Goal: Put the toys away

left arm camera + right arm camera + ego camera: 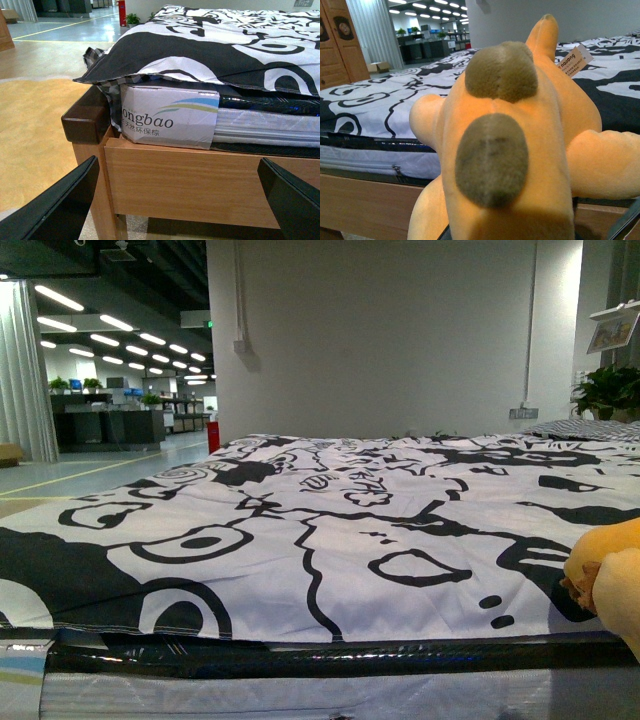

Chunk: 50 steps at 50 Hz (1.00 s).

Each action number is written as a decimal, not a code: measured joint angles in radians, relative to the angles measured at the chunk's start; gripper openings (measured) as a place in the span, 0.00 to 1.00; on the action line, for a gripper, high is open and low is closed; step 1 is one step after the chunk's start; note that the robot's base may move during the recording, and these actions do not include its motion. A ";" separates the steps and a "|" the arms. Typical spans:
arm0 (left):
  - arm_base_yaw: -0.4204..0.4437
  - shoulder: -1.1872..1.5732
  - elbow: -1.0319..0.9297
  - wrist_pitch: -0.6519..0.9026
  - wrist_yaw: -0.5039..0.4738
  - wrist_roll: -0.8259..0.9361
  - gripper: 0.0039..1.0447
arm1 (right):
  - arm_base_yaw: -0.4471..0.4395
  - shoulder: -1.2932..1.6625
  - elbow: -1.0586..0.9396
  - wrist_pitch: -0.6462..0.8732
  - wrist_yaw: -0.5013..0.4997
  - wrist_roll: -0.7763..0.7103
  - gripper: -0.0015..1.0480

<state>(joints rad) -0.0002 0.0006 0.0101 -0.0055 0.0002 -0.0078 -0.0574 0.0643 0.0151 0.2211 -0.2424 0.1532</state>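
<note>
The plush toy (520, 150) hangs just off the near edge of the bed (320, 540), toward its right end, apparently pinched in the right jaws for carrying away. The left jaws stand spread and empty, facing the bed's near corner.

The left tool (177, 161) is matte black — two broad, flat fingers (60, 205) with angled tips.

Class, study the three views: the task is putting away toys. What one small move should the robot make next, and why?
Probably close the right tool on the plush toy, unless it already grips it: the toy fills the right wrist view, right against the camera at the near edge of the bed. The left tool is open, empty, low by the bed frame, away from it.
</note>
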 joint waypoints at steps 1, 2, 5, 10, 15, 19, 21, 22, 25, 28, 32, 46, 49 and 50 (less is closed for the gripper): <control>0.000 0.000 0.000 0.000 0.000 0.000 0.94 | 0.001 0.000 0.000 0.000 0.000 0.000 0.08; 0.000 0.000 0.000 0.000 0.000 0.000 0.94 | 0.001 -0.001 0.000 0.000 0.000 -0.001 0.08; 0.000 0.000 0.000 0.000 0.000 0.000 0.94 | 0.001 -0.001 0.000 0.000 0.000 -0.003 0.08; 0.000 0.000 0.000 0.000 0.000 0.000 0.94 | 0.001 -0.001 0.000 0.000 0.000 -0.008 0.08; 0.000 0.000 0.000 0.000 0.000 0.000 0.94 | 0.001 -0.001 0.000 0.000 0.000 -0.010 0.08; 0.000 0.000 0.000 0.000 0.000 0.000 0.94 | 0.002 -0.001 0.000 0.000 0.000 -0.011 0.08; 0.000 0.000 0.000 0.000 -0.002 0.000 0.94 | 0.002 -0.001 0.000 0.000 -0.002 -0.011 0.08; 0.000 0.000 0.000 0.000 -0.003 0.000 0.94 | 0.003 -0.001 0.000 0.000 -0.003 -0.011 0.08; 0.000 0.000 0.000 0.000 -0.004 0.000 0.94 | 0.003 -0.001 0.000 0.000 -0.007 -0.011 0.08; 0.000 0.000 0.000 0.000 -0.003 0.000 0.94 | 0.003 -0.001 0.000 0.000 -0.006 -0.011 0.08; 0.000 0.000 0.000 0.000 0.000 0.000 0.94 | 0.003 -0.001 0.000 0.001 0.004 -0.011 0.08; -0.001 0.000 0.000 0.000 0.000 0.000 0.94 | 0.003 -0.003 0.000 0.002 0.008 -0.012 0.08; 0.000 0.000 0.000 0.000 -0.001 0.000 0.94 | 0.003 -0.003 0.000 0.002 0.006 -0.012 0.08; 0.000 0.000 0.000 0.000 -0.001 0.000 0.94 | 0.003 -0.003 0.000 0.002 0.005 -0.012 0.08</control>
<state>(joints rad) -0.0006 0.0006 0.0101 -0.0059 -0.0010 -0.0074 -0.0544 0.0608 0.0151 0.2230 -0.2379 0.1413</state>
